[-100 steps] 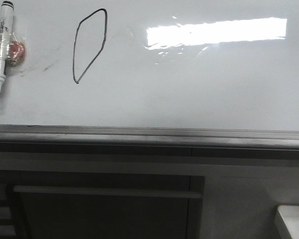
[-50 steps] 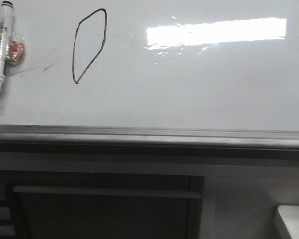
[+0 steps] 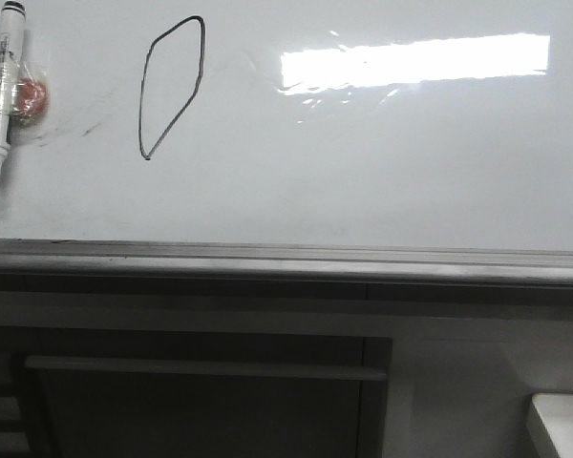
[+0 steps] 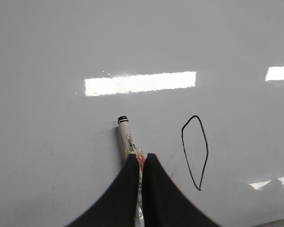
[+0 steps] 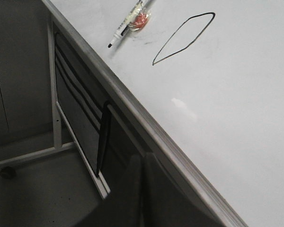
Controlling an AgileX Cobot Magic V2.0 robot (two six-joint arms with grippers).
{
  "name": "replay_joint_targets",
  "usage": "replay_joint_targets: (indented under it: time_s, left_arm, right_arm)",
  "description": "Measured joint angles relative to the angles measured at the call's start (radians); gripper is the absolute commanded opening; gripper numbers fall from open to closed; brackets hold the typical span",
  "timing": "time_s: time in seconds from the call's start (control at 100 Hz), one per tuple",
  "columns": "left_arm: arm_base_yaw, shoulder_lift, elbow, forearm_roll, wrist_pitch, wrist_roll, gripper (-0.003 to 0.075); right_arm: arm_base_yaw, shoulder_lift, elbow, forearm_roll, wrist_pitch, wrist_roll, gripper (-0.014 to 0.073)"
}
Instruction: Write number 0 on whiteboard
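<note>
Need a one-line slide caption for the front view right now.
Finished number 0 drawn on the whiteboard, uncapped marker lying to its left, no hand in frame.

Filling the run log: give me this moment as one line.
number 0: drawn, closed loop | whiteboard: marker lying left of the loop, uncapped | left end effector: shut, above marker | right end effector: shut, off board

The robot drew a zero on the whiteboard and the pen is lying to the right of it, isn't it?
Not quite. The number 0 is drawn on the whiteboard, but the pen lies to its left, not its right. The front view shows this, with the pen near the picture's left edge.
</note>
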Motion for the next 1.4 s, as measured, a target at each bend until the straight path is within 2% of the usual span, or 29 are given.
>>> replay_joint_targets:
  time_s: [0.36, 0.54, 0.69, 0.7, 0.86, 1.4]
  left_arm:
    - [0.02, 0.0, 0.0, 0.0, 0.0, 0.002, -0.002]
    - [0.189, 0.0, 0.022, 0.0, -0.004, 0.098, -0.002]
    - [0.331, -0.002, 0.095, -0.04, -0.004, 0.117, -0.002]
    - [0.385, -0.044, 0.199, -0.05, 0.139, 0.121, -0.002]
    - [0.385, -0.044, 0.199, -0.026, 0.234, 0.121, -0.002]
    - [0.387, -0.044, 0.199, -0.012, 0.236, 0.124, -0.002]
  right_arm:
    - [0.0, 0.0, 0.0, 0.0, 0.0, 0.0, -0.0051]
    - [0.0, 0.0, 0.0, 0.0, 0.0, 0.0, -0.0051]
    - [0.0, 0.0, 0.0, 0.0, 0.0, 0.0, -0.0051]
    - [0.0, 0.0, 0.0, 0.0, 0.0, 0.001, -0.0051]
    - [0.0, 0.0, 0.0, 0.0, 0.0, 0.002, -0.0051]
    - [0.0, 0.0, 0.0, 0.0, 0.0, 0.002, -0.0051]
